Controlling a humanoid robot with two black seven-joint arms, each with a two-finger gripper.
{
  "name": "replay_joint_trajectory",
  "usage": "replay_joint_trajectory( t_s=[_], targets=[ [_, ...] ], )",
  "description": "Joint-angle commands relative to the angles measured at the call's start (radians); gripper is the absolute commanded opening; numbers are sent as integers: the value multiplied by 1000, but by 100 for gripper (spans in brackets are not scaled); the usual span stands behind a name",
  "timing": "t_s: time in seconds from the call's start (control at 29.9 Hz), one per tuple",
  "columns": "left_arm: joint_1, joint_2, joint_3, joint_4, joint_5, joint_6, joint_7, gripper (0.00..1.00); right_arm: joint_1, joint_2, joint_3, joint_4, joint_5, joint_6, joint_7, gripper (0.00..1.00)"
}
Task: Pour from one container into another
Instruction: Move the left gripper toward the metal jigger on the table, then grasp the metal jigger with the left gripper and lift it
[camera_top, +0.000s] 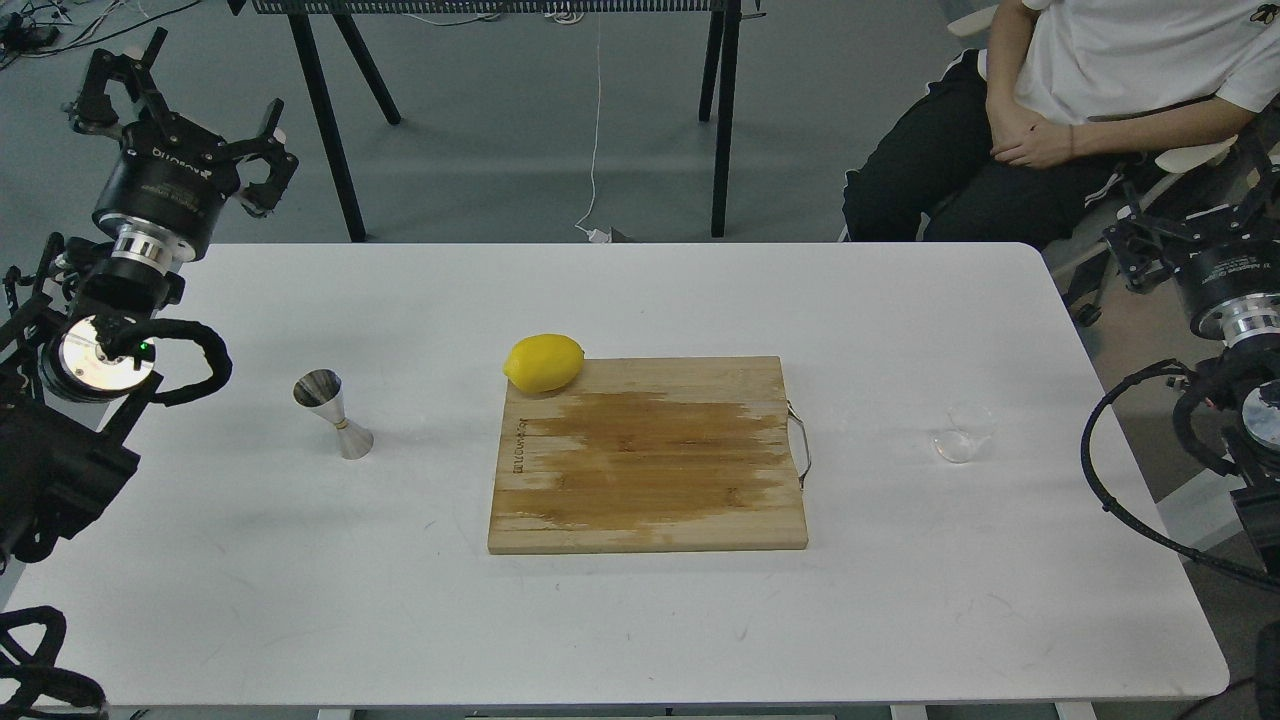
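Note:
The clear glass cup (965, 435) stands upright on the right part of the white table (640, 620); I cannot see whether it holds anything. Left of the board, the shiny steel jigger (333, 413) stands upright. My left gripper (185, 105) hangs above the table's far-left corner, open and empty, well behind the jigger. At the right edge of the view my right gripper (1190, 215) is off the table's far-right side, behind and to the right of the cup. Its fingers are spread, with nothing between them.
A wooden cutting board (648, 455) with a wet stain lies mid-table, a yellow lemon (544, 362) on its far-left corner. A seated person (1080, 100) is beyond the far-right corner, close to my right arm. Black table legs (725, 110) stand behind.

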Motion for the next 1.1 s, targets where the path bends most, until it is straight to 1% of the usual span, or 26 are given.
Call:
replay_joint_trajectory(
  t_s=[0.0,0.07,0.17,0.23,0.33,0.47,0.57,0.67,0.77,0.87,0.97,1.07],
  targets=[
    [126,149,7,-303,32,33,-1,100,-4,0,2,2,0,0,0,100],
    [182,231,-1,-463,112,77,-3,100,-4,-2,0,1,0,0,0,100],
    [225,318,-5,-634,271,153,-4,100,-7,0,0,2,0,0,0,100],
    [257,371,-1,-700,383,185,-10,100,-7,3,-1,2,0,0,1,100],
    [314,411,5,-752,554,210,-13,100,-13,21,0,4,2,0,1,100],
    [399,417,7,-766,863,263,-15,100,-19,29,-20,-16,-1,0,1,100],
    [456,415,-2,-781,1089,297,-30,100,-19,31,-38,-19,-1,0,3,100],
    [498,414,10,-780,1244,396,-56,99,-19,31,-37,-18,-1,0,5,100],
    [551,415,36,-777,1414,495,-58,98,-18,22,-35,-18,-1,0,5,100],
    [588,412,65,-758,1609,571,-58,96,-16,14,-35,-21,-1,0,3,100],
    [604,409,130,-696,1772,665,-55,95,-13,11,-35,-22,-1,0,3,100],
    [604,402,206,-616,1907,771,-39,95,-12,11,-35,-21,-1,0,3,100]
  ],
)
